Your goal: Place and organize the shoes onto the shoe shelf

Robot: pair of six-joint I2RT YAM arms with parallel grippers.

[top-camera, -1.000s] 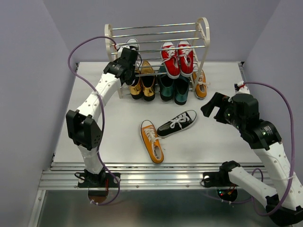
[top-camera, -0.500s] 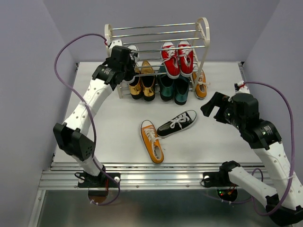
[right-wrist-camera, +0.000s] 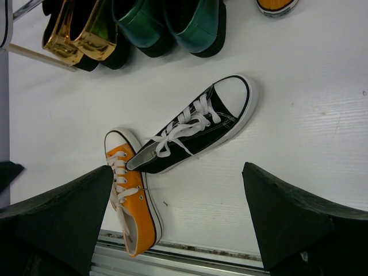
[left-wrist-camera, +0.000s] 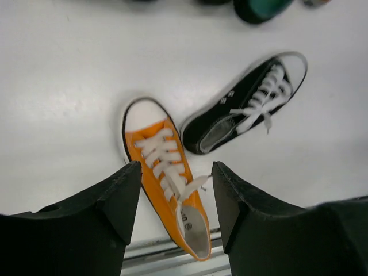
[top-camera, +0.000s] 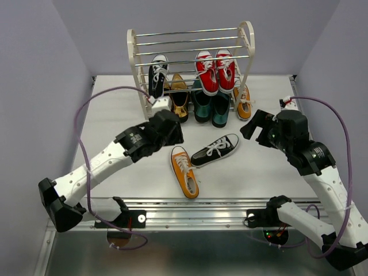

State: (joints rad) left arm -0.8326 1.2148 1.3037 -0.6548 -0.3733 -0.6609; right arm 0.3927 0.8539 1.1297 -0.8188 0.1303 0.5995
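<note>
The cream shoe shelf (top-camera: 190, 43) stands at the back. On it are a red pair (top-camera: 215, 72) and one black sneaker (top-camera: 156, 73) at the left; an orange sneaker (top-camera: 244, 103) sits at its lower right. On the table lie an orange sneaker (top-camera: 184, 171) and a black sneaker (top-camera: 216, 149), heel to side. My left gripper (top-camera: 174, 135) is open and empty, well above the orange sneaker (left-wrist-camera: 164, 167) with the black one (left-wrist-camera: 241, 106) beyond. My right gripper (top-camera: 257, 127) is open and empty, to the right of both (right-wrist-camera: 195, 126).
A glossy gold pair (top-camera: 172, 104) and a dark green pair (top-camera: 210, 108) sit at the shelf's bottom tier. The table's metal front rail (top-camera: 190, 207) runs close to the orange sneaker's heel.
My left arm has let go of the black sneaker on the shelf, pulled back and swung down toward the orange sneaker on the table. My right gripper has shifted slightly.
</note>
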